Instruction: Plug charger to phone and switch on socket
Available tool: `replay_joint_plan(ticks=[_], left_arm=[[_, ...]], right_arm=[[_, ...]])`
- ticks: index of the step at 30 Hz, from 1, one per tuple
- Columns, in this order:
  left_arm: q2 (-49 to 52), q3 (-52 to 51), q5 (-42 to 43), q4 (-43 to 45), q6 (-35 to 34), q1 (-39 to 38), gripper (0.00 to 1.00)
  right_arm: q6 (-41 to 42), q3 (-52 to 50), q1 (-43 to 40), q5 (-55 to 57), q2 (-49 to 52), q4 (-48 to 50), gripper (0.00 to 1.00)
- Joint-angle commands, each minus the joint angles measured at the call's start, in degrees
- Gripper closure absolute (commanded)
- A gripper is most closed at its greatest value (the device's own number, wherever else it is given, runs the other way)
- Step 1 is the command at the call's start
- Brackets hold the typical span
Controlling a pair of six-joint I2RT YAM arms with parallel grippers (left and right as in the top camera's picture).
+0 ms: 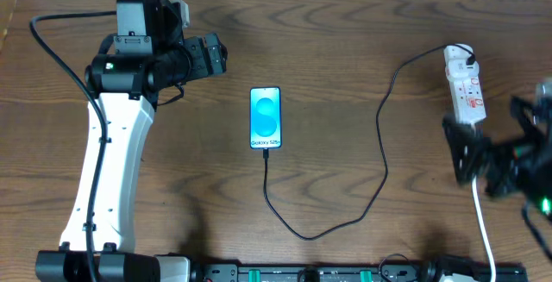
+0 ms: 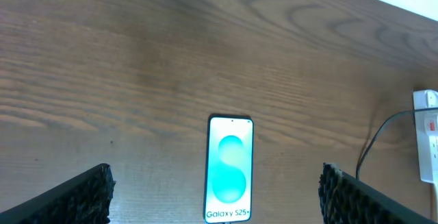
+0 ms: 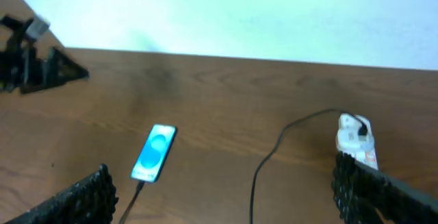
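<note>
A phone [image 1: 266,118] with a lit blue screen lies mid-table [image 1: 345,40], a thin black charger cable [image 1: 385,166] looping from its near end to the white socket strip [image 1: 464,88] at right, while the left gripper [image 1: 219,56] and right gripper [image 3: 220,169] both hover with fingers spread, empty.

Left fingers [image 2: 76,201] and right fingers [image 3: 81,202] are both spread wide apart.
</note>
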Motion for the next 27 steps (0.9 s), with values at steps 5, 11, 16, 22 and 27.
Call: replay_joint_plan(ticks=[5,11,16,22,27], left_arm=[[0.0,0.2,-0.8,-0.2,-0.1,0.2,0.05],[0.0,0.2,-0.8,-0.2,-0.1,0.2,0.05],[0.0,0.2,-0.8,-0.2,-0.1,0.2,0.05],[0.0,0.2,-0.8,-0.2,-0.1,0.2,0.05],[0.0,0.2,-0.8,-0.2,-0.1,0.2,0.05]], right_arm=[[-0.7,-0.1,0.5,9.0,-8.8,-6.7,0.01],[-2.6,-2.1,0.4,11.1,-9.9,-6.8,0.01],[-3.5,-14.4,0.8,9.8,-14.1,2.9,0.01],[-6.1,-41.4,4.3,9.6,-26.9,28.3,0.01],[-8.7,-61.2,4.9,9.6,-36.9,40.4,0.01]])
